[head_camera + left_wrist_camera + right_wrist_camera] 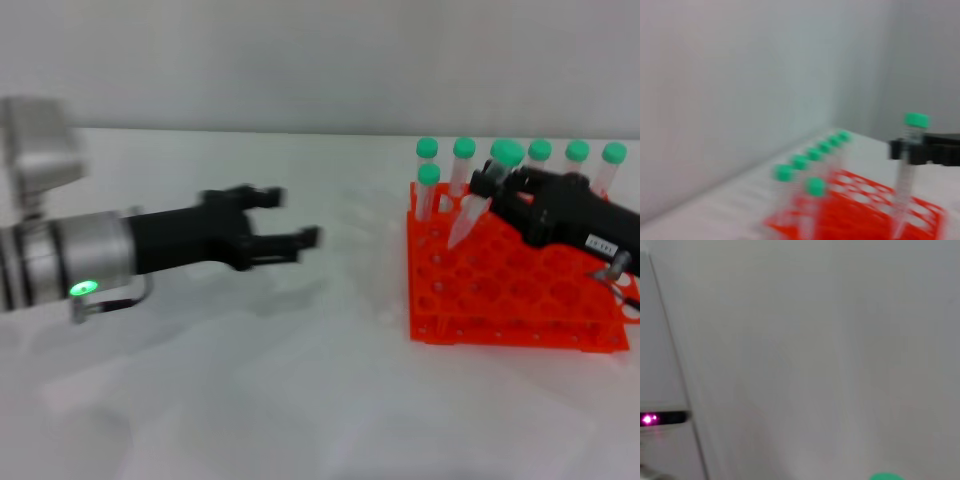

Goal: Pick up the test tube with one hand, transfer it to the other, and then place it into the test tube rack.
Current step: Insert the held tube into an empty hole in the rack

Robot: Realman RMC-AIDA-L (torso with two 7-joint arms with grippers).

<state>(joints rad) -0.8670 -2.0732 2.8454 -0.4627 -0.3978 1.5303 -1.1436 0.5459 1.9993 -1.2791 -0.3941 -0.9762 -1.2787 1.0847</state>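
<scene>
Tube (470, 215), clamped tilted in the right gripper (497, 187) over the rack (520, 300), could catch a hole's rim and jam; left gripper (290, 222) hangs open, empty.

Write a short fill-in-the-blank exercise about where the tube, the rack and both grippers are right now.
1. The test tube with the green cap is held by the ____ gripper.
2. The left gripper is open and holds ____.
3. The held tube's tip points down over the ____-coloured test tube rack.
4. The other tubes stand along the rack's ____ row.

Missing words: right; nothing; orange-red; back
</scene>
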